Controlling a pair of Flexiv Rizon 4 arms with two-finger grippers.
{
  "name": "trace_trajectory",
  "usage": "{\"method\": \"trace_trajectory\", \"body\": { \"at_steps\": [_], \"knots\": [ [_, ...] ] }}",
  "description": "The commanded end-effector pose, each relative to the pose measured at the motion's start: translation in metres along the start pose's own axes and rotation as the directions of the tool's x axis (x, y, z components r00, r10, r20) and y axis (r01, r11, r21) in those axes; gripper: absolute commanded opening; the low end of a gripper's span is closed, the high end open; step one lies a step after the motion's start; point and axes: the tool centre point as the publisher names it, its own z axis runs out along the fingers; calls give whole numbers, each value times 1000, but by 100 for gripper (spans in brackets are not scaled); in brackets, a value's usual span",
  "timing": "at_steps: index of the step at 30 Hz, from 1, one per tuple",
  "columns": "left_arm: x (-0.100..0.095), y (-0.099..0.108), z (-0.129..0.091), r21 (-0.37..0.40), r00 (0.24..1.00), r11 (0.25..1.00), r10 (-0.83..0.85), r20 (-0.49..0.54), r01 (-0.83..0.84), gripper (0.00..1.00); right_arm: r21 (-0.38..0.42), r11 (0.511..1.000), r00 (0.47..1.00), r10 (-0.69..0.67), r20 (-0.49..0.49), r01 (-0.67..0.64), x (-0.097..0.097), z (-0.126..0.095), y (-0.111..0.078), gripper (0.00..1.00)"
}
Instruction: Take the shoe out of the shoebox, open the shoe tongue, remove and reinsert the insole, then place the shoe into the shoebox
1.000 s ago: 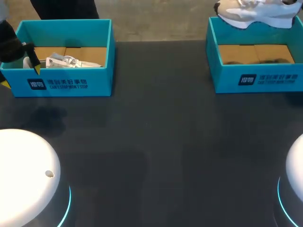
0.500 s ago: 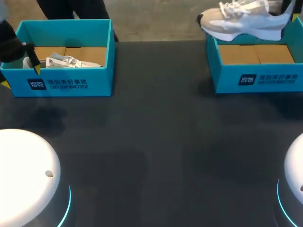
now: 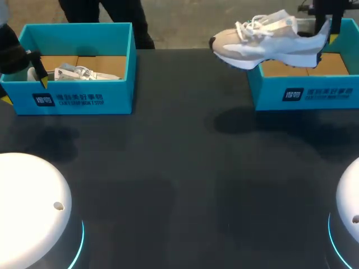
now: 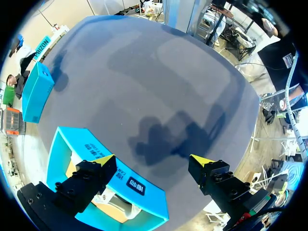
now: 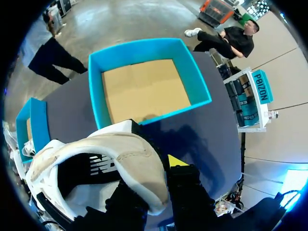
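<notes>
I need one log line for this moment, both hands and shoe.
right hand: shut on shoe heel | shoe: in air, over right shoebox edge | left hand: open, at left shoebox

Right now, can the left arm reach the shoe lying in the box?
Probably yes. The left hand hangs open at the edge of the shoebox, which has no lid, and the white shoe lies uncovered inside. Nothing seems to block the way.

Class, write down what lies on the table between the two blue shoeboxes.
In the head view, nothing: bare dark table between the left shoebox and right shoebox. Only the toe of the held shoe overhangs that stretch, casting a shadow.
</notes>
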Motion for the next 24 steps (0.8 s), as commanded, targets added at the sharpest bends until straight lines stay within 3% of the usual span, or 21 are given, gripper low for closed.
{"method": "trace_trajectory", "body": {
  "at_steps": [1,12,24],
  "knots": [
    [1,-1,0,-2,1000,1000,1,1,-1,100,-55,998,1000,7,7,-7,3,-7,-29,0],
    [1,-1,0,-2,1000,1000,1,1,-1,100,-24,1000,999,10,37,-9,19,-15,-89,0],
    [1,-1,0,-2,1000,1000,1,1,-1,100,12,1000,998,-7,58,6,38,-6,-142,0]
  ]
}}
